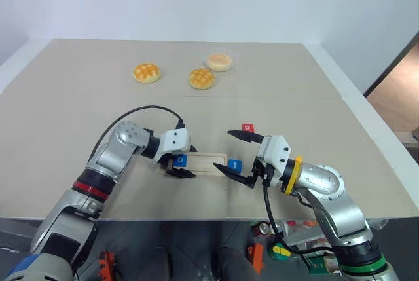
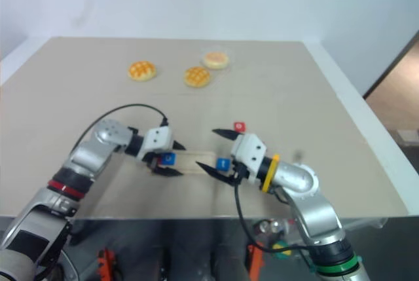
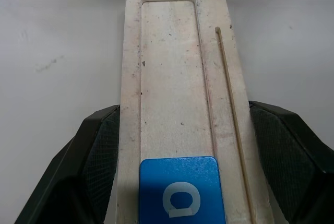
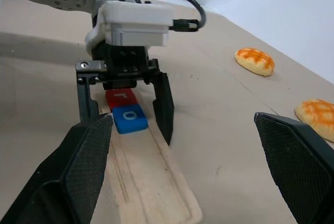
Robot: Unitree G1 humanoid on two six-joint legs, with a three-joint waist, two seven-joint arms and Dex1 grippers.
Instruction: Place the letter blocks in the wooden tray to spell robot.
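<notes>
The wooden tray (image 1: 206,162) lies near the table's front edge. At its left end a blue o block (image 3: 182,190) sits in the groove, with a red r block (image 4: 121,96) just to its left. My left gripper (image 1: 192,162) straddles that end, fingers (image 3: 102,145) pressed against both long sides of the tray, shut on it. A blue t block (image 1: 235,165) lies on the table at the tray's right end. A red o block (image 1: 247,127) rests a little farther back. My right gripper (image 1: 222,149) hovers open over the tray's right end, holding nothing.
Two golden buns (image 1: 146,73) (image 1: 201,78) and a paler one in a clear wrapper (image 1: 219,62) lie at the back of the table. The table's front edge (image 1: 196,218) runs close below both grippers.
</notes>
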